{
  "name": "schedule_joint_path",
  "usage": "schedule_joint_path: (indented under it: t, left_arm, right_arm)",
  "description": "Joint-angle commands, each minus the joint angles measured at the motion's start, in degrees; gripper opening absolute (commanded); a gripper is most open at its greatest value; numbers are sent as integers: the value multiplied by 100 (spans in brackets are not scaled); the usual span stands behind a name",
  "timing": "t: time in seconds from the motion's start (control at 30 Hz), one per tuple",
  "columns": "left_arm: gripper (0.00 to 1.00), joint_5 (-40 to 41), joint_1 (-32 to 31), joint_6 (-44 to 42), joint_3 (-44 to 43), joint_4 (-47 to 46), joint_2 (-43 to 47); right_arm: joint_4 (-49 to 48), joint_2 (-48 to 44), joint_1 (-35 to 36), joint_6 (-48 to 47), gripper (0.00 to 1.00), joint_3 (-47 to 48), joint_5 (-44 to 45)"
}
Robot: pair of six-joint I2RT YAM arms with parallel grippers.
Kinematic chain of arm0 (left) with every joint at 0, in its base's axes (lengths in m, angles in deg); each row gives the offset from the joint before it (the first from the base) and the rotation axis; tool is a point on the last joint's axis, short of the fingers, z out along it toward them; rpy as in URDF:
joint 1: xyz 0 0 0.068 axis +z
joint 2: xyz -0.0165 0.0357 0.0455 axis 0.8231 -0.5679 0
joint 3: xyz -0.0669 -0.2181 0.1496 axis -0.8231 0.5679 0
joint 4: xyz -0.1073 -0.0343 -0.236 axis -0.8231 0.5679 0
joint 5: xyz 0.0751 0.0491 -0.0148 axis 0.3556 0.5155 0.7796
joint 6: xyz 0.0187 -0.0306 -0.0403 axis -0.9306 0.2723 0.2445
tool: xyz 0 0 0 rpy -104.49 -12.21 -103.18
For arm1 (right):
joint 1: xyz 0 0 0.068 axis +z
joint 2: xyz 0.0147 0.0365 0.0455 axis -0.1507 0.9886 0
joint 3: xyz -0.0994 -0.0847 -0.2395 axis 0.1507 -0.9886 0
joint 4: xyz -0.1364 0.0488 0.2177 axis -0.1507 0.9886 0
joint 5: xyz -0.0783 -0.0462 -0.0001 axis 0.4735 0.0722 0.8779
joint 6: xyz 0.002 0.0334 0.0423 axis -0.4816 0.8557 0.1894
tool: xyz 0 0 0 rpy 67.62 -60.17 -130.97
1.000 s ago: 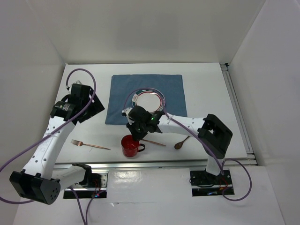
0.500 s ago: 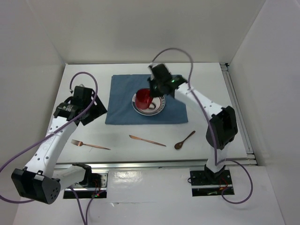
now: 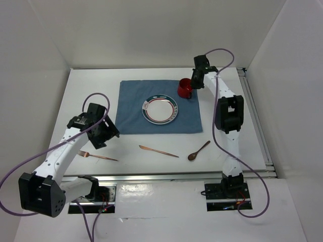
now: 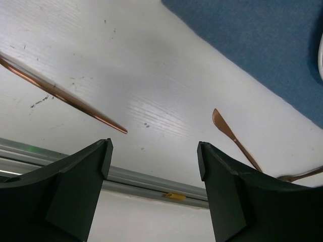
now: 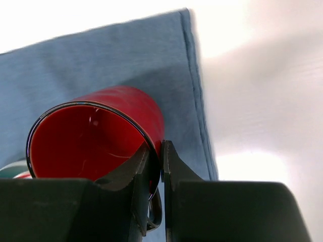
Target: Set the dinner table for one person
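A red mug (image 3: 185, 87) hangs tilted over the far right corner of the blue placemat (image 3: 132, 103), and my right gripper (image 3: 193, 82) is shut on its rim. In the right wrist view one finger is inside the red mug (image 5: 96, 136) and one outside, the right gripper (image 5: 161, 151) pinching the wall above the handle. A striped-rim plate (image 3: 160, 109) sits mid-placemat. On the white dinner table (image 3: 91, 91) near the front lie a copper fork (image 3: 96, 156), knife (image 3: 158, 151) and spoon (image 3: 198, 150). My left gripper (image 3: 102, 137) hovers open just above the fork, empty; left gripper (image 4: 154, 156).
A metal rail (image 4: 136, 176) runs along the table's near edge, well in front of the left fingers. The fork handle (image 4: 60, 93) and knife tip (image 4: 234, 138) flank the left gripper's gap. White walls close in the table on three sides.
The right arm carried the red mug from the front edge, over the plate, to the placemat's far right corner. The left arm swung nearer, toward the fork.
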State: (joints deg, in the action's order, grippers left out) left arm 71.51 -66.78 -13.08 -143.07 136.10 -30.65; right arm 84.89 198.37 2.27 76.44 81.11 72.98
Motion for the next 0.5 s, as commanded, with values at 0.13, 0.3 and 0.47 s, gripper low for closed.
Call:
schedule_joint_path:
  t: [0.13,0.3,0.47]
  left_arm:
    - [87,288,30,418,144,250,232]
    - [88,456,82,585,144,355,84]
    - [100,456,136,787,22,495,-285]
  right_arm:
    - [-125,297,-189,254,0,845,-171]
    - [-11,711,-241,140,0,1346,-171]
    - [-63,816,-241,140,0,1233,-294]
